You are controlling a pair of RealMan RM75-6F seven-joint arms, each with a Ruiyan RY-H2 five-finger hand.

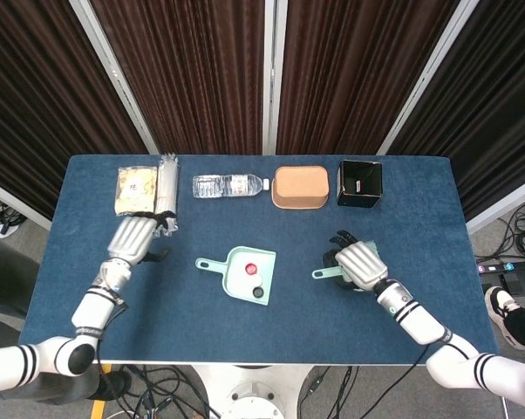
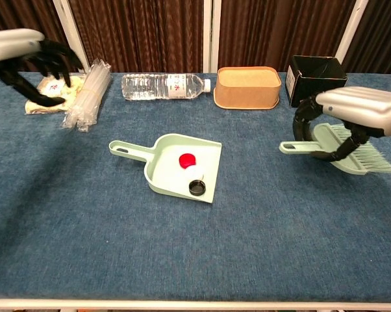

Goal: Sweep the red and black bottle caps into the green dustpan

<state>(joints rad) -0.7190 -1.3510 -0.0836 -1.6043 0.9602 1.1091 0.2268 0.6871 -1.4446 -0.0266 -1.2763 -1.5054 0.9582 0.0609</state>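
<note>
Now the red bottle cap [image 2: 187, 158] and black bottle cap [image 2: 196, 188] are seen inside the pale green plastic dustpan [image 2: 166, 179]. A green brush [image 2: 338, 147] is gripped by the right hand [image 2: 351, 114]; the left hand [image 1: 135, 236], fingers spread and empty, is held beside clear plastic sleeves [image 1: 165, 194].
</note>
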